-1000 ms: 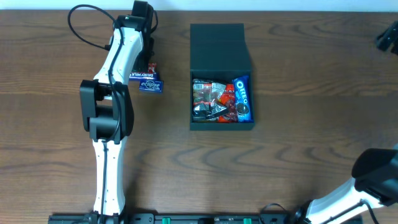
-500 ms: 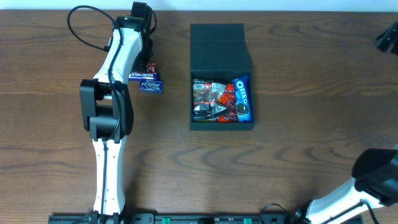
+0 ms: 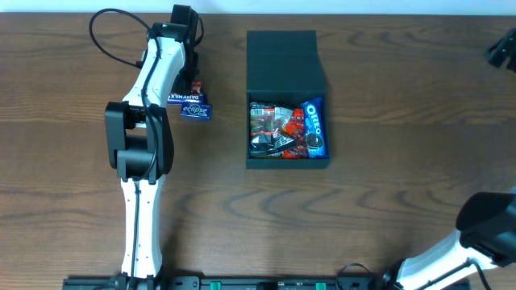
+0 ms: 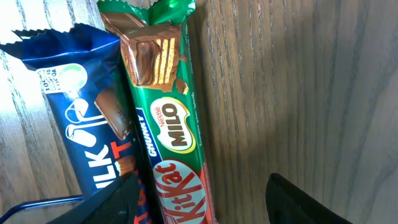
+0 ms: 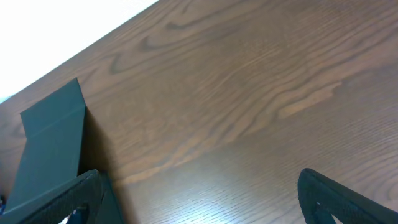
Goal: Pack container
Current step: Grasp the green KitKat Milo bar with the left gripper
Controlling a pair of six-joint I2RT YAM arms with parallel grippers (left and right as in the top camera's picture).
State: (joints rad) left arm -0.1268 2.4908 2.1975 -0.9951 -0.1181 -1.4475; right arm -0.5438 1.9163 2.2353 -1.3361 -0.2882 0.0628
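Your left gripper (image 4: 199, 199) is spread, holding nothing, straddling the KitKat Milo bar (image 4: 171, 124). The Dairy Milk bar (image 4: 81, 118) touches it, so you may pinch both or shove one off. Eclipse pack (image 3: 194, 111) sits beside. Container (image 3: 286, 56) mid-bench, lid up, Oreo pack (image 3: 315, 127) inside. Right gripper (image 5: 199, 205) spread wide, empty.

KitKat bar (image 4: 177, 124) cut off below, left hand (image 4: 202, 199) mostly out of frame
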